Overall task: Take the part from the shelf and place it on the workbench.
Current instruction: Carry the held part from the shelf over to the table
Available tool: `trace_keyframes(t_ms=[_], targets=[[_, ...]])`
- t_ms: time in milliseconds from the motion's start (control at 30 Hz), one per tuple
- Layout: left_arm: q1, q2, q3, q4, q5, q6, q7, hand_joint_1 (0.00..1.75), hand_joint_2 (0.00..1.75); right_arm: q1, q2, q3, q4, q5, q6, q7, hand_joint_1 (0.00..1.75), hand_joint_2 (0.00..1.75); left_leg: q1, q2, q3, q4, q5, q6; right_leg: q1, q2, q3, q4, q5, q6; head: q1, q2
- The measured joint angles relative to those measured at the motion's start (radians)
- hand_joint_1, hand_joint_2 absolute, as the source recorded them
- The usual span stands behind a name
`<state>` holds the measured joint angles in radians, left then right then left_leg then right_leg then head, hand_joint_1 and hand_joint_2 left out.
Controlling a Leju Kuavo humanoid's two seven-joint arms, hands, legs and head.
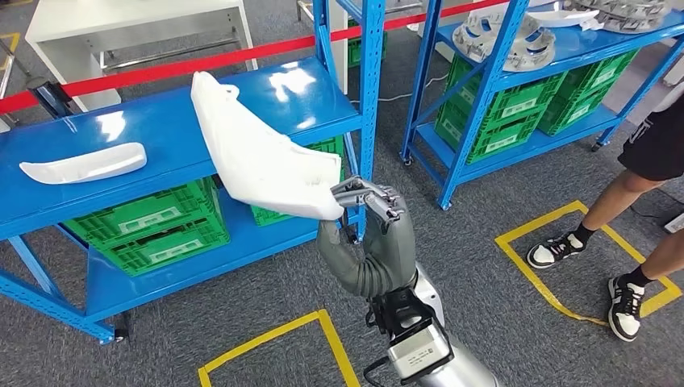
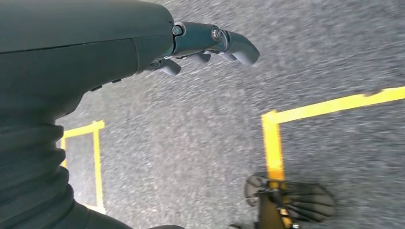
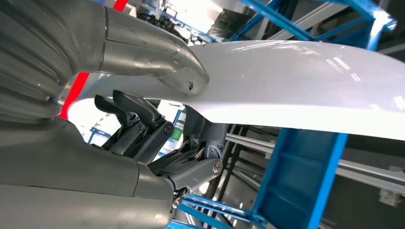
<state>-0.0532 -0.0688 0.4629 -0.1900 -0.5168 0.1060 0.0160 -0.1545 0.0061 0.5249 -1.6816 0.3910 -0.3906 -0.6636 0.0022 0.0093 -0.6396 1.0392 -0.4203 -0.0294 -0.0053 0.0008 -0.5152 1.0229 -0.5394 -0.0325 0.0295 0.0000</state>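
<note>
Underfoot, grey speckled carpet (image 1: 484, 201) runs through the room, marked with yellow tape squares (image 1: 278, 343), and a red barrier band (image 1: 202, 60) crosses behind a blue shelf rack (image 1: 121, 133). Beyond the raised fingers a second blue rack (image 1: 516, 81) stands, with grey ring-shaped castings (image 1: 504, 40) on its top level. Off to the right of the fingers a person's legs (image 1: 637, 201) in black-and-white sneakers stand at one taped square.

Green slotted crates (image 1: 149, 226) sit on the lower level of the near rack, below and to the left of the fingers; what they hold cannot be made out. More green crates (image 1: 508, 113) fill the lower shelves of the far rack.

On the blue top of the near rack, well left of the fingers, lies a smaller white moulded piece (image 1: 81, 163). The task's own white part (image 1: 262, 157) — a long curved shell — is lifted off the shelf, tilted above the rack's front edge, its lower end caught in the right hand (image 1: 373, 211). From the wrist, the thumb (image 3: 162, 59) presses on one face of the shell and the dark fingers (image 3: 138, 114) curl against the other, pinching its edge.

The left hand (image 2: 205, 45) hangs over the carpet — its fingers lightly curled and apart, holding nothing.
</note>
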Motion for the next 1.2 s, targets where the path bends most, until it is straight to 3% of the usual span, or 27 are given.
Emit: trace_keyframes(t_ms=[33, 67, 133, 167, 200, 233, 300, 367, 433, 500, 533, 600, 633, 667, 700, 733, 767, 800, 867, 900, 933, 1000, 1033, 1067, 1133, 1167, 1200], targets=[[0.004, 0.002, 0.003, 0.001, -0.002, 0.004, 0.011, 0.0, 1.75, 0.0, 0.004, 0.0, 0.002, -0.003, 0.005, -0.003, 1.75, 1.75, 0.002, -0.002, -0.008, 0.013, -0.022, -0.006, -0.002, -0.002, -0.009, -0.004, 0.013, -0.008, -0.001, 0.0], [0.008, 0.005, 0.004, 0.002, -0.003, 0.008, 0.015, 0.0, 1.75, 0.002, 0.008, 0.0, 0.005, -0.007, 0.009, -0.01, 1.75, 1.75, 0.004, -0.004, -0.02, 0.046, -0.063, -0.013, -0.004, -0.003, -0.022, -0.007, 0.026, -0.014, -0.002, 0.0], [0.015, 0.009, 0.009, 0.002, 0.001, 0.011, 0.004, 0.0, 1.75, 0.008, 0.012, 0.0, 0.012, -0.013, 0.01, -0.025, 1.75, 1.75, 0.007, -0.006, -0.048, 0.156, -0.163, -0.023, -0.004, -0.003, -0.051, -0.007, 0.052, -0.018, -0.004, 0.0], [0.017, 0.012, 0.014, 0.003, 0.004, 0.011, -0.009, 0.0, 1.75, 0.011, 0.012, 0.0, 0.017, -0.015, 0.006, -0.029, 1.75, 1.75, 0.007, -0.006, -0.055, 0.215, -0.191, -0.027, -0.004, -0.004, -0.068, -0.006, 0.065, -0.017, -0.004, 0.0], [0.019, 0.015, 0.02, 0.003, 0.007, 0.009, -0.022, 0.0, 1.75, 0.013, 0.012, 0.0, 0.023, -0.015, 0.0, -0.032, 1.75, 1.75, 0.008, -0.006, -0.053, 0.253, -0.192, -0.03, -0.004, -0.004, -0.085, -0.004, 0.078, -0.015, -0.004, 0.0], [0.02, 0.017, 0.024, 0.003, 0.008, 0.005, -0.033, 0.0, 1.75, 0.014, 0.012, 0.0, 0.029, -0.015, -0.008, -0.033, 1.75, 1.75, 0.009, -0.006, -0.037, 0.262, -0.172, -0.031, -0.005, -0.004, -0.102, -0.002, 0.09, -0.012, -0.004, 0.0], [0.02, 0.02, 0.027, 0.003, 0.003, -0.006, -0.04, 0.0, 1.75, 0.015, 0.012, 0.0, 0.036, -0.012, -0.021, -0.034, 1.75, 1.75, 0.01, -0.007, 0.048, 0.174, -0.121, -0.03, -0.007, -0.005, -0.135, 0.005, 0.113, -0.005, -0.004, 0.0], [0.018, 0.02, 0.027, 0.003, -0.008, -0.014, -0.034, 0.0, 1.75, 0.019, 0.011, -0.006, 0.036, -0.002, -0.031, -0.034, 1.75, 1.75, 0.007, -0.012, 0.15, 0.03, -0.129, -0.021, -0.006, -0.005, -0.155, 0.011, 0.133, 0.006, -0.004, 0.0], [0.018, 0.018, 0.027, 0.004, -0.016, -0.017, -0.021, 0.0, 1.75, 0.028, 0.007, -0.017, 0.034, 0.007, -0.036, -0.034, 1.75, 1.75, 0.001, -0.016, 0.183, -0.036, -0.151, -0.005, -0.005, -0.005, -0.158, 0.006, 0.153, 0.019, -0.005, 0.0], [0.017, 0.014, 0.027, 0.006, -0.019, -0.02, -0.012, 0.0, 1.75, 0.037, -0.004, -0.031, 0.034, 0.011, -0.037, -0.034, 1.75, 1.75, 0.001, -0.012, 0.165, -0.038, -0.134, 0.017, -0.006, -0.003, -0.163, 0.002, 0.163, 0.032, -0.007, 0.0], [0.015, 0.012, 0.027, 0.006, -0.019, -0.022, -0.011, 0.0, 1.75, 0.041, -0.011, -0.039, 0.034, 0.012, -0.036, -0.034, 1.75, 1.75, 0.002, -0.009, 0.153, -0.038, -0.121, 0.029, -0.007, -0.001, -0.171, 0.014, 0.143, 0.038, -0.007, 0.0], [0.009, 0.008, 0.028, 0.007, -0.018, -0.031, -0.011, 0.0, 1.75, 0.044, -0.028, -0.054, 0.034, 0.013, -0.028, -0.031, 1.75, 1.75, 0.003, -0.003, 0.124, -0.039, -0.094, 0.045, -0.008, 0.001, -0.198, 0.096, 0.047, 0.045, -0.007, 0.0], [0.005, 0.006, 0.029, 0.007, -0.017, -0.035, -0.012, 0.0, 1.75, 0.042, -0.035, -0.06, 0.034, 0.013, -0.021, -0.025, 1.75, 1.75, 0.002, -0.002, 0.108, -0.038, -0.08, 0.049, -0.008, 0.001, -0.213, 0.161, -0.007, 0.047, -0.007, 0.0], [0.002, 0.003, 0.029, 0.007, -0.016, -0.039, -0.013, 0.0, 1.75, 0.038, -0.041, -0.065, 0.034, 0.013, -0.011, -0.017, 1.75, 1.75, 0.0, -0.001, 0.091, -0.036, -0.065, 0.05, -0.008, 0.001, -0.223, 0.227, -0.041, 0.048, -0.007, 0.0], [-0.001, -0.001, 0.029, 0.007, -0.017, -0.041, -0.012, 0.0, 1.75, 0.032, -0.047, -0.068, 0.034, 0.014, 0.0, -0.005, 1.75, 1.75, -0.002, 0.0, 0.073, -0.034, -0.051, 0.051, -0.008, 0.001, -0.225, 0.277, -0.05, 0.048, -0.007, 0.0], [-0.003, -0.006, 0.03, 0.007, -0.019, -0.043, -0.01, 0.0, 1.75, 0.024, -0.051, -0.07, 0.034, 0.016, 0.013, 0.009, 1.75, 1.75, -0.004, 0.001, 0.053, -0.03, -0.038, 0.05, -0.007, 0.001, -0.211, 0.297, -0.035, 0.046, -0.007, 0.0], [-0.005, -0.011, 0.03, 0.007, -0.021, -0.043, -0.007, 0.0, 1.75, 0.013, -0.055, -0.071, 0.033, 0.02, 0.026, 0.024, 1.75, 1.75, -0.006, 0.002, 0.033, -0.025, -0.026, 0.049, -0.006, 0.001, -0.18, 0.282, -0.008, 0.042, -0.007, 0.0], [-0.006, -0.016, 0.03, 0.007, -0.025, -0.042, 0.0, 0.0, 1.75, 0.002, -0.057, -0.071, 0.033, 0.026, 0.039, 0.04, 1.75, 1.75, -0.007, 0.003, 0.016, -0.019, -0.015, 0.048, -0.004, 0.001, -0.13, 0.231, 0.014, 0.037, -0.007, 0.0], [-0.009, -0.027, 0.03, 0.007, -0.031, -0.037, 0.014, 0.0, 1.75, -0.021, -0.058, -0.071, 0.029, 0.043, 0.059, 0.068, 1.75, 1.75, -0.01, 0.003, -0.009, -0.008, 0.003, 0.041, 0.003, 0.001, -0.013, 0.08, 0.003, 0.024, -0.007, 0.0], [-0.01, -0.032, 0.03, 0.007, -0.034, -0.034, 0.021, 0.0, 1.75, -0.031, -0.058, -0.071, 0.027, 0.05, 0.066, 0.077, 1.75, 1.75, -0.01, 0.003, -0.015, -0.006, 0.012, 0.036, 0.006, 0.001, 0.023, 0.023, -0.012, 0.02, -0.006, 0.0], [-0.01, -0.035, 0.031, 0.007, -0.037, -0.031, 0.026, 0.0, 1.75, -0.038, -0.059, -0.071, 0.025, 0.056, 0.071, 0.083, 1.75, 1.75, -0.009, 0.002, -0.017, -0.007, 0.021, 0.03, 0.01, 0.001, 0.039, -0.01, -0.024, 0.016, -0.005, 0.0], [-0.007, -0.038, 0.031, 0.008, -0.04, -0.025, 0.033, 0.0, 1.75, -0.049, -0.059, -0.071, 0.025, 0.065, 0.078, 0.089, 1.75, 1.75, -0.006, 0.0, -0.021, -0.014, 0.037, 0.016, 0.01, -0.001, 0.027, -0.022, -0.006, 0.007, -0.002, 0.0], [-0.006, -0.039, 0.031, 0.009, -0.04, -0.022, 0.036, 0.0, 1.75, -0.055, -0.058, -0.071, 0.026, 0.069, 0.08, 0.093, 1.75, 1.75, -0.005, -0.003, -0.027, -0.009, 0.025, 0.01, 0.007, -0.002, 0.017, -0.026, 0.008, 0.0, -0.003, 0.0], [-0.003, -0.039, 0.031, 0.009, -0.039, -0.021, 0.038, 0.0, 1.75, -0.061, -0.057, -0.071, 0.027, 0.072, 0.083, 0.096, 1.75, 1.75, -0.005, -0.005, -0.038, 0.012, -0.009, 0.004, 0.004, -0.004, 0.004, -0.03, 0.024, -0.007, -0.004, 0.0], [-0.001, -0.04, 0.031, 0.01, -0.036, -0.019, 0.041, 0.0, 1.75, -0.072, -0.054, -0.071, 0.028, 0.079, 0.093, 0.106, 1.75, 1.75, 0.0, -0.009, -0.064, 0.112, -0.116, -0.007, 0.001, -0.005, -0.028, -0.033, 0.055, -0.013, -0.007, 0.0], [-0.001, -0.04, 0.031, 0.01, -0.034, -0.017, 0.043, 0.0, 1.75, -0.075, -0.052, -0.071, 0.029, 0.082, 0.099, 0.11, 1.75, 1.75, 0.002, -0.009, -0.074, 0.175, -0.157, -0.012, 0.0, -0.006, -0.045, -0.032, 0.068, -0.013, -0.007, 0.0], [-0.002, -0.039, 0.032, 0.01, -0.031, -0.015, 0.045, 0.0, 1.75, -0.077, -0.05, -0.07, 0.03, 0.086, 0.104, 0.115, 1.75, 1.75, 0.005, -0.009, -0.077, 0.229, -0.173, -0.017, 0.0, -0.007, -0.062, -0.029, 0.082, -0.011, -0.007, 0.0]])
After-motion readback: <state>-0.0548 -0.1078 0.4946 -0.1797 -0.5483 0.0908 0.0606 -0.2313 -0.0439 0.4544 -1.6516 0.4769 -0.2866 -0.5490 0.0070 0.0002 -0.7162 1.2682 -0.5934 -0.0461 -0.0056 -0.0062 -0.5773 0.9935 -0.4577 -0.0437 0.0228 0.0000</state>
